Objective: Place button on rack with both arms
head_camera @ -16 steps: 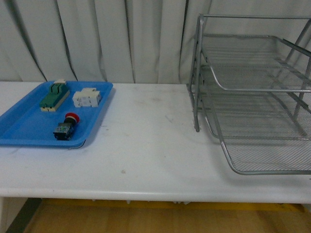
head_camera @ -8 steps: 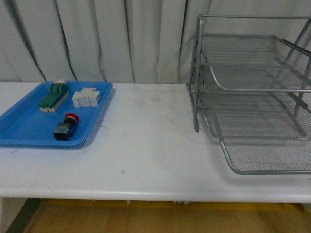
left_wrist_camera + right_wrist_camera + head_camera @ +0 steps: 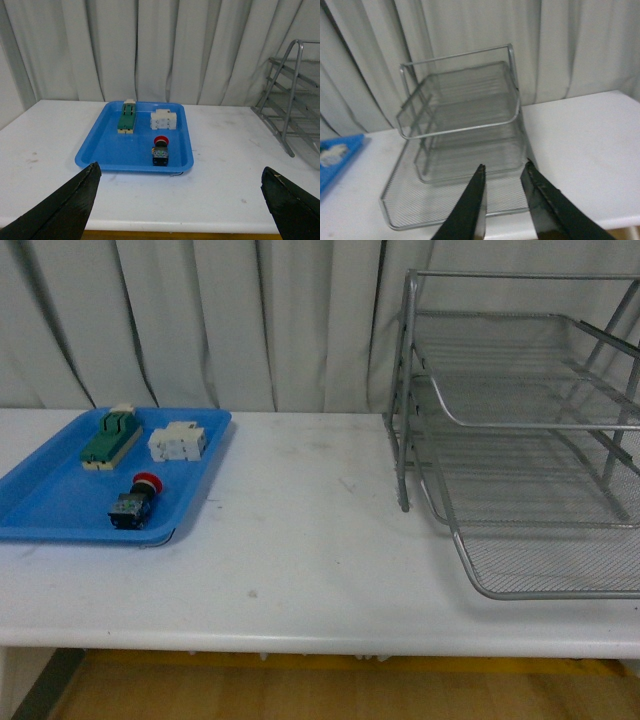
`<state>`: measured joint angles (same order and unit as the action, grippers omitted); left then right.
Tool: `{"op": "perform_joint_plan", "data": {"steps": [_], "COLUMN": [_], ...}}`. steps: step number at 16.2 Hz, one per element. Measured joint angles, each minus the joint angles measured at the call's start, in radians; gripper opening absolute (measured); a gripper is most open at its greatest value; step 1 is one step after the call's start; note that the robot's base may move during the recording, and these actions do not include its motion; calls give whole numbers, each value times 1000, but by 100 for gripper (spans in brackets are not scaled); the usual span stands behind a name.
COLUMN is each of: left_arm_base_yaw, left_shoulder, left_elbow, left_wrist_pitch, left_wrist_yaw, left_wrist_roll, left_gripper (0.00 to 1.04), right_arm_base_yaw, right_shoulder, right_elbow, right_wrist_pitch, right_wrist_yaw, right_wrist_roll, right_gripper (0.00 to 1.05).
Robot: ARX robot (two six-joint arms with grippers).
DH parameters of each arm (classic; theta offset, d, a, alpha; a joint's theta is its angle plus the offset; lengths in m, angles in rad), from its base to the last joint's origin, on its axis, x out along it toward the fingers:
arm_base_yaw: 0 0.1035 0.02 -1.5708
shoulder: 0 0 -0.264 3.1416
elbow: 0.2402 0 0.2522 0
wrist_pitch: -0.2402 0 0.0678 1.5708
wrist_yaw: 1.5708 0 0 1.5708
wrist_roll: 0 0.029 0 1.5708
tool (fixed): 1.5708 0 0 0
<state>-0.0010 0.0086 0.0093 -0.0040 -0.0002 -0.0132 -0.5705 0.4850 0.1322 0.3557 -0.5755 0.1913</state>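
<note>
On the blue tray (image 3: pixel 40 505) at the left of the counter (image 3: pixel 300 550), the button (image 3: pixel 135 502) is seen lying on its side, untouched.
Its red cap is turned toward the curtain (image 3: pixel 200 320), and a white block (image 3: pixel 178 441) and a green-and-cream part (image 3: pixel 110 438) are set behind it on the same tray. The wire rack (image 3: pixel 520 440) is stood well apart at the counter's right. The left hand (image 3: pixel 180 170) is spread wide, faced toward the tray, with nothing gripped. The right hand (image 3: pixel 504 166) is parted by only a narrow gap, faced toward the rack, and nothing is held.
</note>
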Motion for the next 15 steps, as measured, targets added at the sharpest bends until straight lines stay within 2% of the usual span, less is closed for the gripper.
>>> {"op": "perform_joint_plan", "data": {"steps": [2,3,6,7,8,10,12,15], "left_arm_base_yaw": [0,0,0,0,0,0,0,0], "left_shoulder": [0,0,0,0,0,0,0,0], "left_elbow": [0,0,0,0,0,0,0,0], "left_wrist_pitch": [0,0,0,0,0,1,0,0], "left_wrist_yaw": [0,0,0,0,0,0,0,0], "left_wrist_roll": [0,0,0,0,0,0,0,0], "left_gripper": [98,98,98,98,98,98,98,98], "right_arm_base_yaw": [95,160,306,338,348,408,572,570], "right_shoulder": [-102,-151,-253,-286,-380,-464,-482,-481], "right_elbow": [-40,-53,-78,-82,-90,-106,-121,-121], "right_wrist_pitch": [-84,-113,-182,-222,-330,-336,-357,-360], "right_wrist_yaw": [99,155,306,337,345,408,554,575], "right_wrist_roll": [-129,-157,-180,-184,-185,-185,-185,-185], "right_gripper": [8,2,2,2,2,2,2,2]}}
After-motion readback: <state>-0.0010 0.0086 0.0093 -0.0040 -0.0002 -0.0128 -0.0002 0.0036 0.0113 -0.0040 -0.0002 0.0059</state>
